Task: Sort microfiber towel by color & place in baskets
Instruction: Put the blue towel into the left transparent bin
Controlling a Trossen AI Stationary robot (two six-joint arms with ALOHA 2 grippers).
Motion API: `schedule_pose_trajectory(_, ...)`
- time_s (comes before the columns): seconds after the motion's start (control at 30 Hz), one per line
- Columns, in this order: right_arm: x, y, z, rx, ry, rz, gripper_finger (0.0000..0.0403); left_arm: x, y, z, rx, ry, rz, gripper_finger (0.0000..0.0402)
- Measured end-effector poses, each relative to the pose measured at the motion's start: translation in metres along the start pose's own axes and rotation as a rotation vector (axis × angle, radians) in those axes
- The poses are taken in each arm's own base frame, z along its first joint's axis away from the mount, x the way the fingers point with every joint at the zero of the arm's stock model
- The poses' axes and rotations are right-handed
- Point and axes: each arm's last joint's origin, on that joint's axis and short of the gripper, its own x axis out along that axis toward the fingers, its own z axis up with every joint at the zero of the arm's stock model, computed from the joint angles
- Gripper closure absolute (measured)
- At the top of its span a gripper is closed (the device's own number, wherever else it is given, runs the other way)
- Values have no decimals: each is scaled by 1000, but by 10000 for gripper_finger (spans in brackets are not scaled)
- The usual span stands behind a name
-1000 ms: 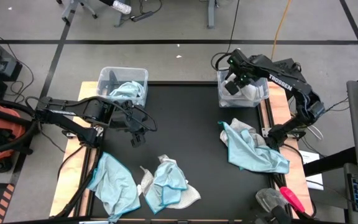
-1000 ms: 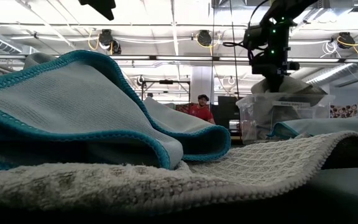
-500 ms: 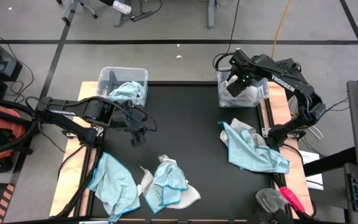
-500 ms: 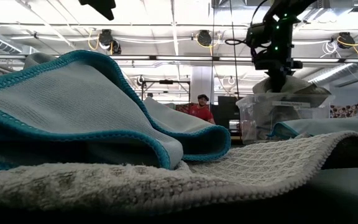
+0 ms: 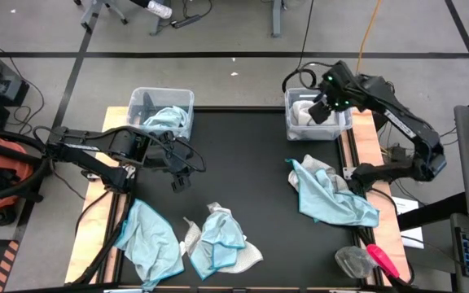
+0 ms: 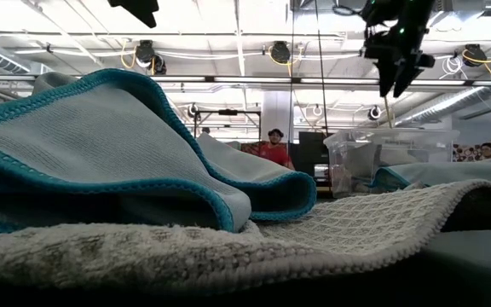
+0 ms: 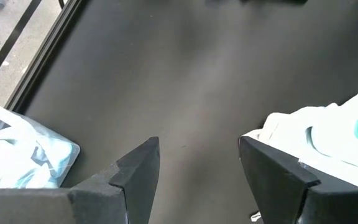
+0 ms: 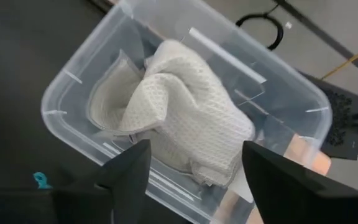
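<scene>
High view: the mixed towel pile [image 5: 330,195] lies at the table's right edge, nearer the right gripper [image 5: 322,108], which hangs released and empty above the right basket [image 5: 293,129] holding a white towel [image 8: 191,118].

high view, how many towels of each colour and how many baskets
blue towels: 4
white towels: 3
baskets: 2
total: 9
</scene>
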Motion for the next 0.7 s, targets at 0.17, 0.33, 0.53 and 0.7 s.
schedule_pose_trajectory(0.17,-21,-2,-7,18,-104,87,147,0,0,0,0,-1,2,174)
schedule_pose_trajectory(0.33,-38,6,-8,-11,-212,307,147,0,0,-1,-3,5,6,174)
schedule_pose_trajectory(0.53,-53,24,-7,-101,-307,588,147,0,3,-6,23,55,37,174)
schedule_pose_trajectory(0.7,-63,43,-11,-203,-310,798,147,-2,7,-16,57,157,86,174)
